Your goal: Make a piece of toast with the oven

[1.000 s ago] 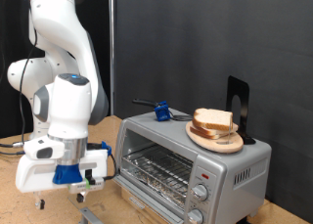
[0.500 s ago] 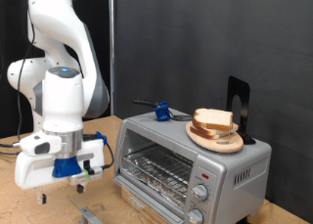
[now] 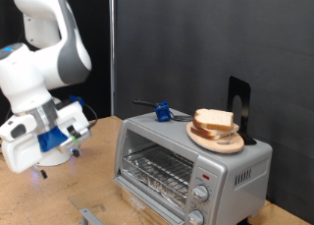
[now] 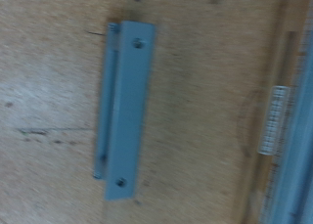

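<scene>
Pale bread, the piece of toast (image 3: 214,120), sits on a wooden plate (image 3: 217,139) atop the oven (image 3: 191,166), well apart from the gripper (image 3: 39,172) hovering over the plywood table (image 3: 98,191) before a black curtain (image 3: 196,48), its grip open and empty, while the wrist view shows a blue bracket (image 4: 124,112) on the wood.

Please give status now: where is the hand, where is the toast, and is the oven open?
Hand at exterior view's left, above the table, holding nothing visible. Toast on wooden plate atop oven. Oven door looks shut.
</scene>
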Available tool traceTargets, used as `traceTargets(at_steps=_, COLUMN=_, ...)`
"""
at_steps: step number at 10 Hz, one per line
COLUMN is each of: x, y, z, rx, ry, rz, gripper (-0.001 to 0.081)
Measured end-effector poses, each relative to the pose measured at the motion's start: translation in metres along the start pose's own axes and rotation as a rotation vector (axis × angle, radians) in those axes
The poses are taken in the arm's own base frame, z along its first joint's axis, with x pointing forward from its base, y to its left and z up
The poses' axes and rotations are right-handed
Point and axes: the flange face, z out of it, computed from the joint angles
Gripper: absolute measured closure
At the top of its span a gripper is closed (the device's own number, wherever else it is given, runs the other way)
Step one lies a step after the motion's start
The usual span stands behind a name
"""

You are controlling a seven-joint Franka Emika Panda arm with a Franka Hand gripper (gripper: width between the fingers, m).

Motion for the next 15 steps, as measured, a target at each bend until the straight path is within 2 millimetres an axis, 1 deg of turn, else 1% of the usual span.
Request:
traceTargets(at_steps=2, x=-0.007, y=-0.004, z=-0.029, rx=0.090, ry=-0.021, rz=-0.020, gripper=-0.0002)
traceTargets(at_steps=3, x=-0.011, y=-0.009, z=-0.039, rx=0.096, ry=-0.014, rz=-0.010, gripper=-0.0002)
traceTargets(at_steps=4, x=-0.017, y=-0.011, z=-0.041, rx=0.090, ry=-0.014, rz=0.004, gripper=-0.0002)
traceTargets(at_steps=5, x=-0.017, y=-0.010, z=-0.041, rx=0.091, ry=-0.014, rz=0.000, gripper=-0.0002)
traceTargets(at_steps=6, x=-0.018, y=-0.013, z=-0.041, rx=0.139, ry=-0.028, rz=-0.003, gripper=-0.0002)
traceTargets(at_steps=7, x=-0.022, y=-0.021, z=-0.044, rx=0.192, ry=-0.061, rz=-0.016, gripper=-0.0002)
traceTargets(at_steps=8, x=-0.030, y=-0.035, z=-0.050, rx=0.237, ry=-0.093, rz=-0.041, gripper=-0.0002)
traceTargets(at_steps=10, x=-0.052, y=-0.064, z=-0.062, rx=0.254, ry=-0.125, rz=-0.169, gripper=-0.0002)
traceTargets(at_steps=12, x=-0.075, y=-0.093, z=-0.070, rx=0.186, ry=-0.108, rz=-0.317, gripper=-0.0002)
traceTargets(at_steps=13, x=-0.088, y=-0.107, z=-0.073, rx=0.106, ry=-0.095, rz=-0.408, gripper=-0.0002)
traceTargets(at_steps=14, x=-0.097, y=-0.112, z=-0.075, rx=0.036, ry=-0.079, rz=-0.464, gripper=-0.0002)
traceTargets(at_steps=15, x=-0.096, y=-0.111, z=-0.075, rx=0.067, ry=-0.083, rz=-0.437, gripper=-0.0002)
